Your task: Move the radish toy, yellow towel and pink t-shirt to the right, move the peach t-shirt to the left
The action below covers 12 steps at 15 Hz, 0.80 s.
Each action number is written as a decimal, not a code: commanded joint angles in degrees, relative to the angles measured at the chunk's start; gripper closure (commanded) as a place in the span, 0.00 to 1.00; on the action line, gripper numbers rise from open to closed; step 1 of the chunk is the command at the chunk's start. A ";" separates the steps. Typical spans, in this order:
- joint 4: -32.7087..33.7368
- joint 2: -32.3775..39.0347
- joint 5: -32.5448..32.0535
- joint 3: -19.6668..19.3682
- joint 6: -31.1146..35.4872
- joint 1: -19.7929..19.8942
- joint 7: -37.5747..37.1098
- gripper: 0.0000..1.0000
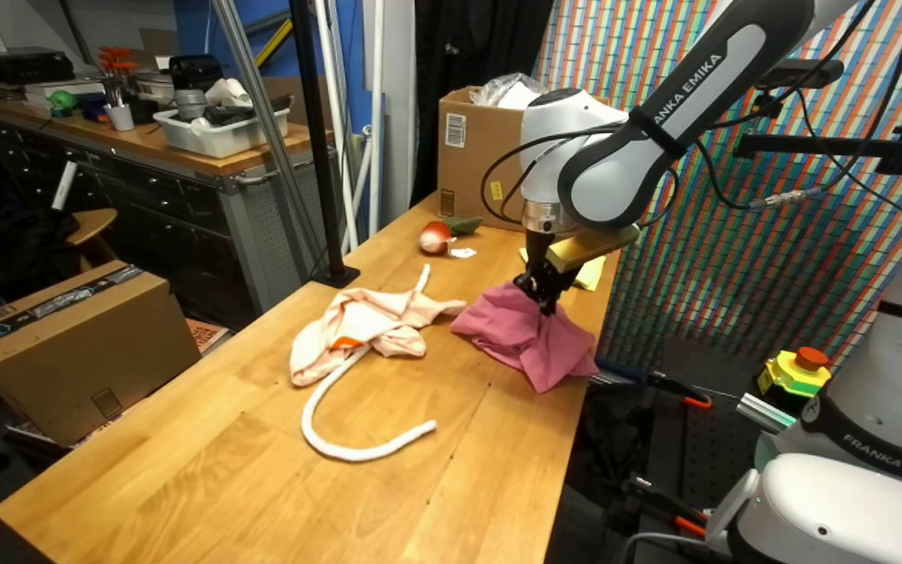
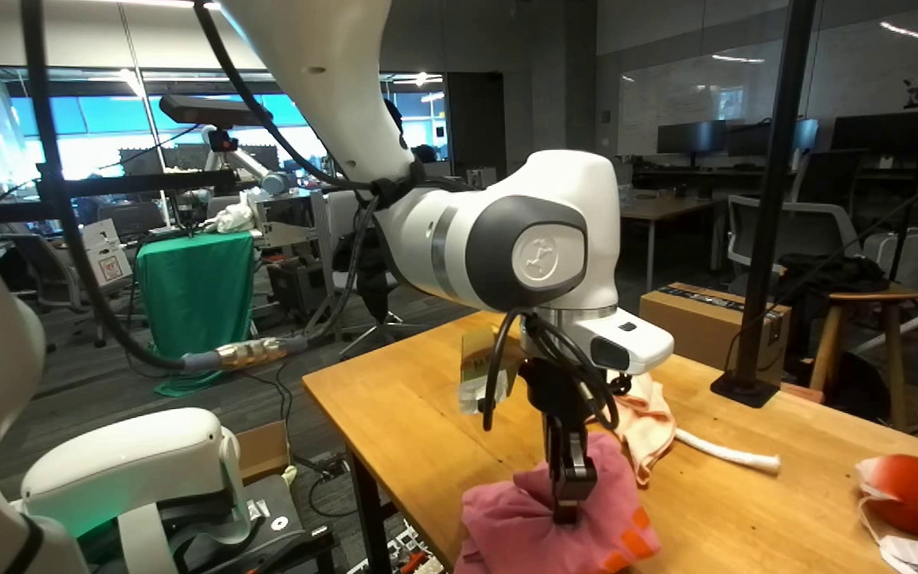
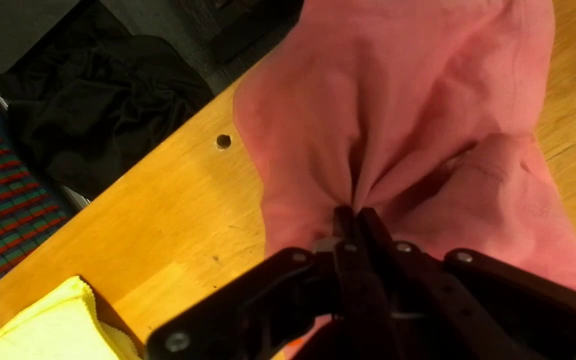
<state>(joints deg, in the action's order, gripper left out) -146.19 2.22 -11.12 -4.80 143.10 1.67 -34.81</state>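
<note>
The pink t-shirt [image 1: 525,345] lies bunched on the wooden table by its long edge; it also shows in the wrist view [image 3: 418,75]. My gripper [image 1: 549,308] points down with its fingers shut on a fold of it, and creases run to the fingertips [image 3: 353,212]. The peach t-shirt [image 1: 377,317] lies crumpled beside it, over a white rope, and shows partly in an exterior view [image 2: 644,422]. The red and white radish toy [image 1: 435,237] lies farther along the table. The yellow towel [image 1: 592,272] lies behind the gripper, partly hidden; the wrist view shows its corner [image 3: 53,330].
The white rope [image 1: 341,450] curves out from under the peach t-shirt. A cardboard box [image 1: 478,157] stands at the table's far end. A black post [image 1: 326,172] rises at the table's side. The table edge [image 3: 168,130] runs close to the pink t-shirt.
</note>
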 commanded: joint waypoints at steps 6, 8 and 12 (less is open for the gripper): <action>0.29 -1.14 -1.32 0.29 -0.74 0.17 -3.16 0.59; 0.28 -1.16 -1.48 0.45 -0.62 0.06 -3.15 0.43; 0.08 -1.39 -2.41 0.94 0.50 -0.37 -3.32 0.12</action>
<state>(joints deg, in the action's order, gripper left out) -145.94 2.22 -11.27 -4.37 143.17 1.73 -36.58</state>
